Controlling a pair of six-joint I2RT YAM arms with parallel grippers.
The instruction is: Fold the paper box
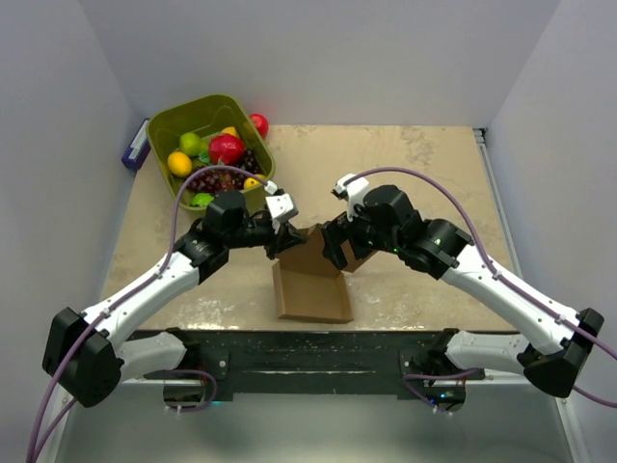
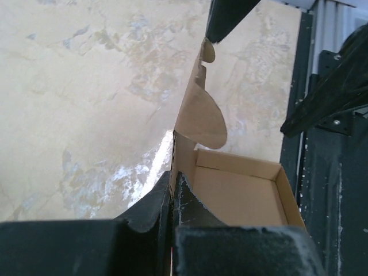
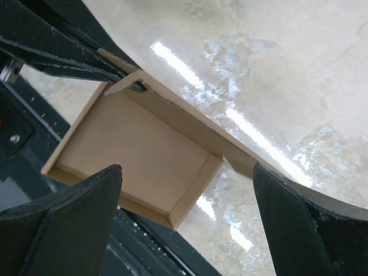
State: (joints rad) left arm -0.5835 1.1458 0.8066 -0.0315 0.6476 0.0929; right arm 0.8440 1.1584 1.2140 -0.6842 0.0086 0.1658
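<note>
Brown cardboard paper box [image 1: 310,289]: undergoing flap-folding.
Left gripper [image 2: 172,190]: clamping upright flap [image 2: 198,115].
Right gripper [image 3: 187,169]: gaping, empty.
Next: probably pressing flap inward.

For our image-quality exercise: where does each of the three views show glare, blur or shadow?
Top external: even, diffuse light, the paper box sharp. Left wrist: white glare on the table; the left gripper close, dark, soft-edged. Right wrist: bright glare streaks across the table; the right gripper dark and slightly blurred.
</note>
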